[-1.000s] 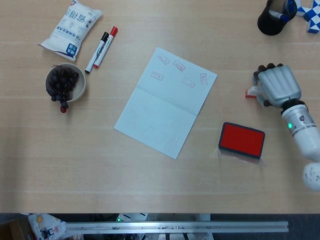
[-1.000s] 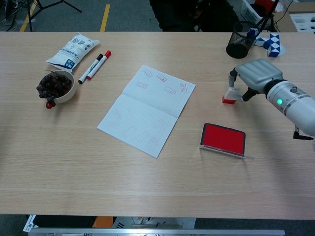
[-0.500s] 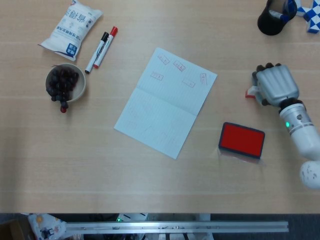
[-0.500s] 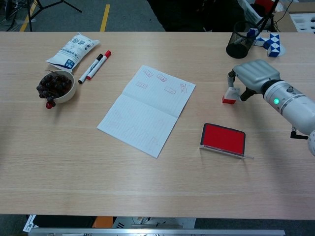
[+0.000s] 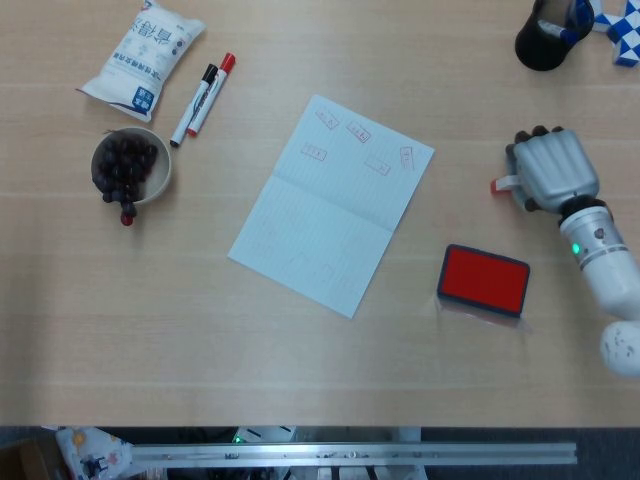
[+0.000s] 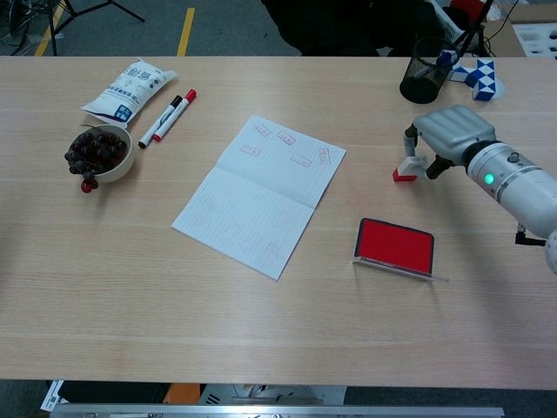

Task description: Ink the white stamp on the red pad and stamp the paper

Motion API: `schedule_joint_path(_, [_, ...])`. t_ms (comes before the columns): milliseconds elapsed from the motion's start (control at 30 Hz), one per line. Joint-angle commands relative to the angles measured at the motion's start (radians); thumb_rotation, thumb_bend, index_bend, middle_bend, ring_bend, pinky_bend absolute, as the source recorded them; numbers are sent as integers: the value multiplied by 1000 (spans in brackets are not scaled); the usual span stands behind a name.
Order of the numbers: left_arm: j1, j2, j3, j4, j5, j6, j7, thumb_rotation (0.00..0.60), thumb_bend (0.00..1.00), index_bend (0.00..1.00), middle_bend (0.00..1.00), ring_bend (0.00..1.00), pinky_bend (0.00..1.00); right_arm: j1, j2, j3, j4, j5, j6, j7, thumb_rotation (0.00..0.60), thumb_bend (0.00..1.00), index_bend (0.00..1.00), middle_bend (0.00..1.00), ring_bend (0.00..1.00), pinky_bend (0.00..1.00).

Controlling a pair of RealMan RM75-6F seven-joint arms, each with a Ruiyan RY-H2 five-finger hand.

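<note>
The white stamp (image 5: 499, 184) with its red base stands on the table at the right, also visible in the chest view (image 6: 405, 169). My right hand (image 5: 553, 168) (image 6: 451, 131) curls over it from the right and grips it between thumb and fingers; most of the stamp is hidden under the hand in the head view. The red ink pad (image 5: 485, 279) (image 6: 396, 245) lies open, nearer the front edge than the hand. The white paper (image 5: 330, 205) (image 6: 258, 196) lies at the table's middle, with several red stamp marks near its far edge. My left hand appears in neither view.
A bowl of dark fruit (image 5: 130, 165), two markers (image 5: 200, 98) and a snack bag (image 5: 143, 50) sit at the far left. A black pen cup (image 5: 543, 35) and a blue-white puzzle toy (image 5: 620, 25) stand at the far right corner.
My right hand has stayed in place and closed in on the stamp. The stamp, pad and paper stay where they were.
</note>
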Motion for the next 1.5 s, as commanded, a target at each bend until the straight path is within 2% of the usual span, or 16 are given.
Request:
schedule_joint_path(33, [1,2,0,-2,-1,2,0,600,175,209,152,177,100,-2,25,-5,-38,-17,3,14,600,372,588,402,307,398])
schedule_joint_path(333, [8,8,1,-16,2,14,3,600,175,209,152,176,99,-19,219,-52,-323,-144,-9,99,600,372,609,424,309,398])
schedule_joint_path(533, [9,8,6,-22,8,15,9,600,175,209,151,177,100,-24,290,-97,-426,-208,-25,123,600,373,622,439,325,398])
schedule_joint_path(900, [21,13,12,-17,2,19,-7,600,175,209,151,176,99,-10,298,-157,-445,-222,-64,63,600,411,644,465,358,399])
schedule_joint_path(1500, [28,7,17,7,-5,9,-37,600,175,209,151,177,99,30,241,-188,-420,-171,-58,-107,600,414,658,472,360,399])
